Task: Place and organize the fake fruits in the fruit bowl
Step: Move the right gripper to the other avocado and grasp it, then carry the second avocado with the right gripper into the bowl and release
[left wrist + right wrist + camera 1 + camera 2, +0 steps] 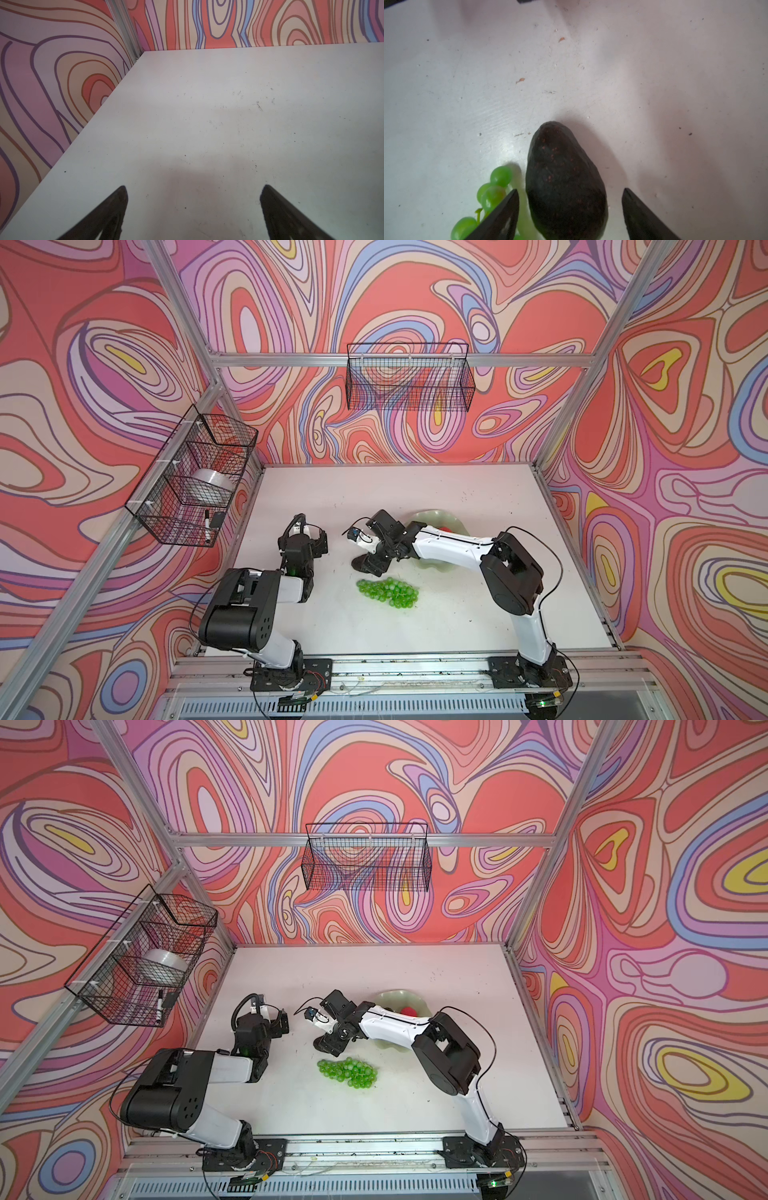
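Note:
A dark avocado [564, 182] lies on the white table between the fingers of my right gripper [570, 189], which is open, with a gap on each side. A top view shows only its end [356, 564] under that gripper [368, 566]. The green grapes [388, 593] [496, 187] lie just beside it, toward the front. The pale green fruit bowl [432, 515] sits behind my right forearm, which hides part of it, and holds a red apple [446, 529]. My left gripper [321, 540] [195, 186] is open over bare table, left of the avocado.
A black wire basket [195, 477] with a tape roll and a marker hangs on the left wall. Another wire basket [409, 377] hangs on the back wall. Patterned walls close the table [374, 489] on three sides.

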Action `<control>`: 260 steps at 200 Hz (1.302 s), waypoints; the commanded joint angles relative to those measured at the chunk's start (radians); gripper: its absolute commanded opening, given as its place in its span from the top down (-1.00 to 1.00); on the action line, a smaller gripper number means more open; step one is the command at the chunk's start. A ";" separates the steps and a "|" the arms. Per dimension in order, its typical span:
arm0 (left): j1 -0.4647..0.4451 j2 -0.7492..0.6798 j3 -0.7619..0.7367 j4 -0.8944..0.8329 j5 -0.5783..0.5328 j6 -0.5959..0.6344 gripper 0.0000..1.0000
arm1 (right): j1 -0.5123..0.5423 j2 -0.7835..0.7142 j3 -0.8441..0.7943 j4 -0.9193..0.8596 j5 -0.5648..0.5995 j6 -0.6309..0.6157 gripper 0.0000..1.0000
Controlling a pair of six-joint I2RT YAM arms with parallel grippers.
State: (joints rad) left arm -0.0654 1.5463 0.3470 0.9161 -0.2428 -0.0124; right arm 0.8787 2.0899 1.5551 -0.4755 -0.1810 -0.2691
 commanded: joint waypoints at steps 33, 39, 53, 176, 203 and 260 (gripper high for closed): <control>0.003 0.002 0.015 0.015 0.000 -0.009 -1.00 | 0.003 0.057 0.030 0.043 -0.012 0.022 -0.55; 0.003 0.001 0.015 0.015 -0.001 -0.009 -1.00 | 0.004 0.061 0.030 0.040 -0.014 0.024 -0.54; 0.003 0.002 0.015 0.014 0.000 -0.008 -1.00 | 0.003 0.066 0.027 0.034 -0.018 0.029 -0.54; 0.003 0.003 0.014 0.014 0.000 -0.008 -1.00 | -0.024 -0.288 -0.092 -0.008 0.173 0.391 0.00; 0.003 0.003 0.015 0.014 0.000 -0.008 -1.00 | -0.073 -0.448 -0.180 -0.088 0.291 0.499 0.00; 0.003 0.002 0.015 0.015 -0.001 -0.008 -1.00 | -0.190 -0.611 -0.396 -0.142 0.366 0.588 0.00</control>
State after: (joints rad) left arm -0.0654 1.5463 0.3470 0.9161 -0.2428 -0.0124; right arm 0.7227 1.4937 1.2308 -0.5617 0.1337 0.2592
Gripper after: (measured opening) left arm 0.996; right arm 0.585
